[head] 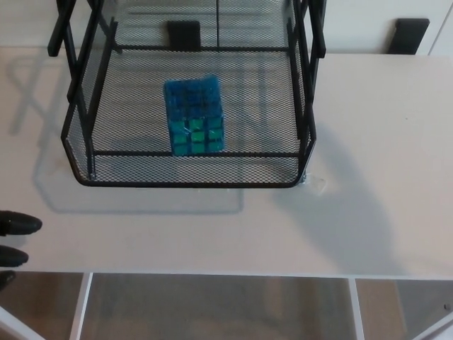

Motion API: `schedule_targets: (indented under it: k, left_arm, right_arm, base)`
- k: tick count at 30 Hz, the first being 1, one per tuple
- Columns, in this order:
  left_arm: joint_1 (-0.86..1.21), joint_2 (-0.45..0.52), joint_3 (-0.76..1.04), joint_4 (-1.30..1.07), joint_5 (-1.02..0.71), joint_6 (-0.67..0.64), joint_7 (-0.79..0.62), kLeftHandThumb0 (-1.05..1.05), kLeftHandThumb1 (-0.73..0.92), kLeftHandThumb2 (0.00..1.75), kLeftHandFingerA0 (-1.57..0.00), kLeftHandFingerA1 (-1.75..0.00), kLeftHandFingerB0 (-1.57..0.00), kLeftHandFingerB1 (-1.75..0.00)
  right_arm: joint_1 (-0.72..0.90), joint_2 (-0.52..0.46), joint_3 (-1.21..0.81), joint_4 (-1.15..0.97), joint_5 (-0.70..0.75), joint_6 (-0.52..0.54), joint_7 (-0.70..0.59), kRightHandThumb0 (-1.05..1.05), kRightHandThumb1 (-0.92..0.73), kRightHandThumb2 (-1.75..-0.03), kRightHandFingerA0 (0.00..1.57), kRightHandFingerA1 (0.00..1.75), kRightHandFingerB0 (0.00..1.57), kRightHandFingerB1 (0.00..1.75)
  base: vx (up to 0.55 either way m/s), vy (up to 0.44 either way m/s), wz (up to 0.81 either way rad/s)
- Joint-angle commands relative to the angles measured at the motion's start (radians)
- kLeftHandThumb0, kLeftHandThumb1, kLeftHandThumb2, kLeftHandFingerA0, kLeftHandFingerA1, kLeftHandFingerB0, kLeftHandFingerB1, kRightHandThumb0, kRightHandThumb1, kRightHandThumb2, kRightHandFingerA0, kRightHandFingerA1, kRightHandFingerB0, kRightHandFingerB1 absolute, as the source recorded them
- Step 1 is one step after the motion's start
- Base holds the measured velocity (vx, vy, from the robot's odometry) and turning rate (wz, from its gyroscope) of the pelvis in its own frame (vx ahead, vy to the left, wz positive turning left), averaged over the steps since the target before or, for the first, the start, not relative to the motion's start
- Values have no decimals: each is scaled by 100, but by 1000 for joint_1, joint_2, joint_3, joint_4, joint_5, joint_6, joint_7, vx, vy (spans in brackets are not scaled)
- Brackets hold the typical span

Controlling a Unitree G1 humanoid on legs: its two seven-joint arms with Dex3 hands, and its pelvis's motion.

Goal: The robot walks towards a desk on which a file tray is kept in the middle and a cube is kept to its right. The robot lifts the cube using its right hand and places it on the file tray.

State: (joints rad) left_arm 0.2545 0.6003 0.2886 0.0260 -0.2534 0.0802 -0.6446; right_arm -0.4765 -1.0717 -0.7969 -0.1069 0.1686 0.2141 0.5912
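Note:
A blue and green cube (pixel 194 116) rests on the mesh floor of the black wire file tray (pixel 191 171), near the middle of its lower level. The tray stands on the white desk (pixel 368 212). Only the black fingertips (pixel 20 224) of my left hand (pixel 14 244) show at the picture's left edge, over the desk's front edge and well apart from the tray. They hold nothing and are spread apart. My right hand does not show.
The tray's black uprights (pixel 306 64) rise at both sides toward an upper level. Two dark objects (pixel 410 34) stand behind the desk's far edge. The desk's front edge runs below, with white frame legs (pixel 354 308) and the floor under it.

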Motion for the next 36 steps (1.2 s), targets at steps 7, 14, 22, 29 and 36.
schedule_targets:
  k: [7,14,22,29,36]
  left_arm:
    - [-58,-60,108,458,-2,-106,157,-105,46,104,-52,-102,-36,-90]
    - [-195,-118,-84,108,63,-50,126,-105,46,98,-55,-92,-35,-81]
    - [-38,22,214,228,-3,-31,114,-98,53,105,-45,-95,-31,-80]
    - [33,78,298,559,22,-167,107,-99,78,64,-41,-109,-22,-87]
    - [113,75,314,903,29,-227,184,-105,73,70,-36,-128,-29,-111]
  right_arm:
    - [685,661,313,343,-130,-212,-174,-57,-63,-63,30,49,12,31]
    - [701,687,537,-95,-279,-100,-253,-50,-57,-59,22,43,11,24]
    - [764,575,201,218,-134,-230,-263,-48,-64,-60,22,51,11,29]
    - [738,540,116,619,-97,-389,-292,-47,-61,-60,19,55,14,31]
    - [770,513,126,921,-139,-485,-404,-50,-46,-77,26,58,18,44]
  base:
    - [0,0,0]
    - [5,-9,3]
    - [0,0,0]
    - [0,0,0]
    - [0,0,0]
